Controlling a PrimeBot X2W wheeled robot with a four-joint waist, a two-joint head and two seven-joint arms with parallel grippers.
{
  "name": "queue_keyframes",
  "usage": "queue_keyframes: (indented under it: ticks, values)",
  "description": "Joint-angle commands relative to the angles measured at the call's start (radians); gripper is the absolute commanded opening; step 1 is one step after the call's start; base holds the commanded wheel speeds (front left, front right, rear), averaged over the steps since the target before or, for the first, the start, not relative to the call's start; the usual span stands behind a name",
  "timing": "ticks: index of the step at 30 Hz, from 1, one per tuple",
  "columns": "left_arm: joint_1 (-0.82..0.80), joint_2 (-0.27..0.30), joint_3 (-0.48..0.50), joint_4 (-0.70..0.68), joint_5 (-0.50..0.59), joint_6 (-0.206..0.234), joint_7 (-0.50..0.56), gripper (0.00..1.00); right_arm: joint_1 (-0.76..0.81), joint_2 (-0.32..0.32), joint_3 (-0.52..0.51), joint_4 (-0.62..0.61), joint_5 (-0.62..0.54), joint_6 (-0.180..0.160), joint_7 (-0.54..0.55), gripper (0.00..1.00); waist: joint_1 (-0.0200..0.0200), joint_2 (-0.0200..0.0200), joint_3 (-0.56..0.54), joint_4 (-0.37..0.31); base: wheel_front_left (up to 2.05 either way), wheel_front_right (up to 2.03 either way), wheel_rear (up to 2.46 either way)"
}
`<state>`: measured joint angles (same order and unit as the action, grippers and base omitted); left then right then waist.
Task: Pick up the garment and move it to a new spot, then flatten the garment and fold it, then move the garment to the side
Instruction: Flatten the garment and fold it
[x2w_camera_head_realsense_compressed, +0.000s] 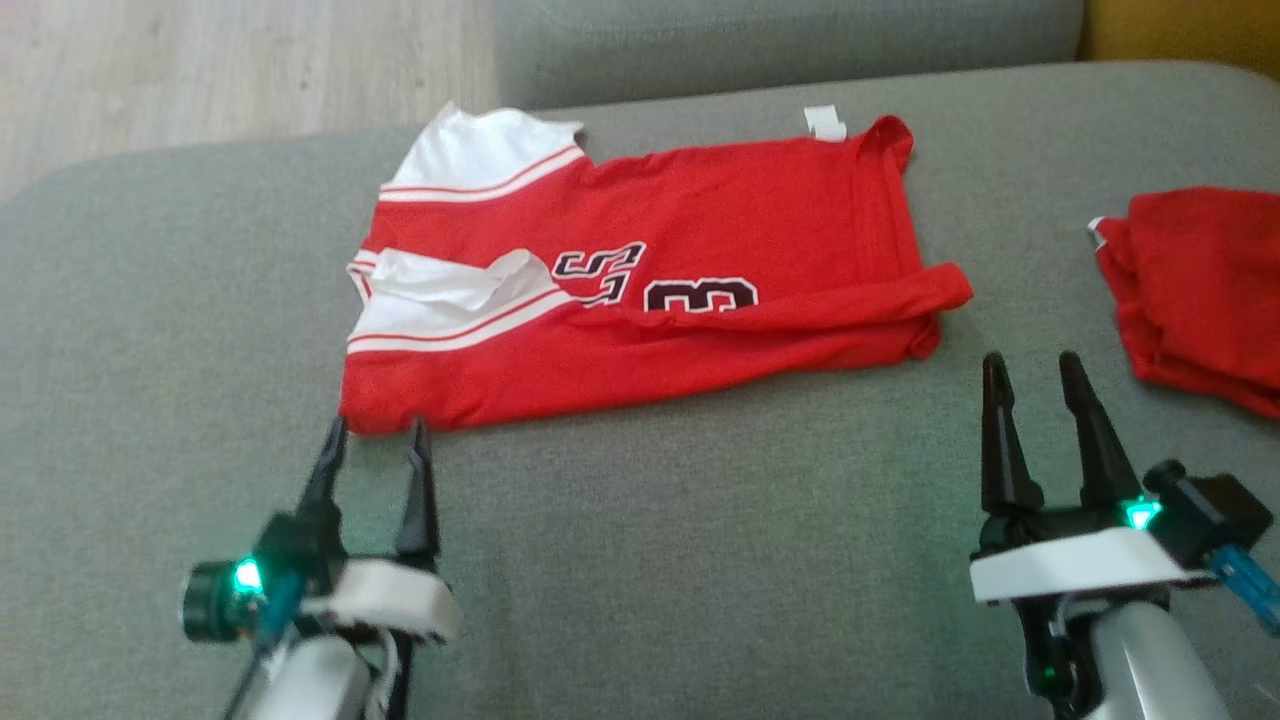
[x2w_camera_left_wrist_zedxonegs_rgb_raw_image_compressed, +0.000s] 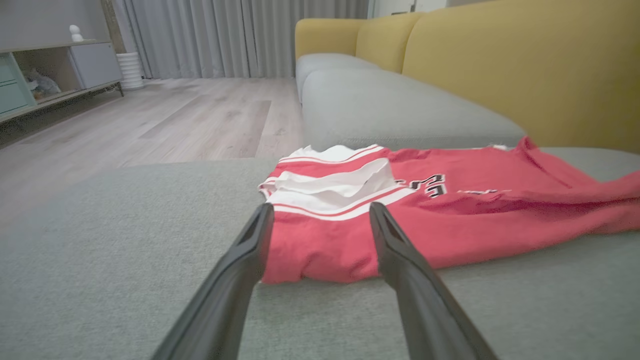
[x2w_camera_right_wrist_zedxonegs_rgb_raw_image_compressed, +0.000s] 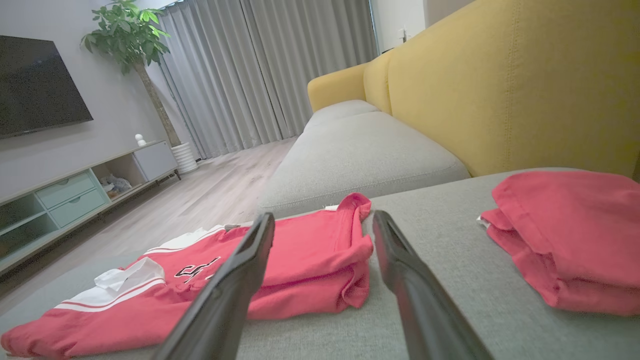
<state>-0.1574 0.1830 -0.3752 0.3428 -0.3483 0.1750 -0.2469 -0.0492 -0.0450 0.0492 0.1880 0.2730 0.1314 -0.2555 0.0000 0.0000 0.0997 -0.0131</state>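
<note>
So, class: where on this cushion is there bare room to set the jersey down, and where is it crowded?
Free: the wide strip of cushion this side of the jersey, between the left pincer and right pincer; also left of the jersey. A narrower gap separates jersey and red pile. Crowded: the right edge, around that pile.

Grey curtains (x2w_camera_right_wrist_zedxonegs_rgb_raw_image_compressed: 260, 70) hang beyond a yellow-backed grey sofa (x2w_camera_right_wrist_zedxonegs_rgb_raw_image_compressed: 360, 150) and wood floor (x2w_camera_left_wrist_zedxonegs_rgb_raw_image_compressed: 190, 115).

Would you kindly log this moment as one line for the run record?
jersey: partly folded on grey cushion | left gripper: open, at its near corner | right gripper: open, empty | second red garment: folded, right
</note>
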Motion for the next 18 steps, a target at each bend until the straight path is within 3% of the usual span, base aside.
queue_keyframes:
  ticks: [1,8,18]
  values:
    - [-0.093,0.013,0.049,0.019,-0.005,0.004,0.014,1.00,-0.053,-0.005,0.029,-0.042,0.004,-0.001,-0.006,1.00,0.0000,0.0000,0.024,-0.009,0.00,0.00,0.00]
    - [-0.209,0.017,0.077,0.230,-0.030,0.022,0.098,1.00,-0.079,-0.005,0.061,-0.059,0.002,-0.001,-0.006,1.00,0.0000,0.0000,0.076,-0.038,0.00,0.00,0.00]
    - [-0.261,0.013,0.112,0.425,-0.068,0.040,0.094,1.00,-0.088,-0.005,0.076,-0.062,0.018,-0.001,-0.006,1.00,0.0000,0.0000,0.089,-0.062,0.00,0.00,0.00]
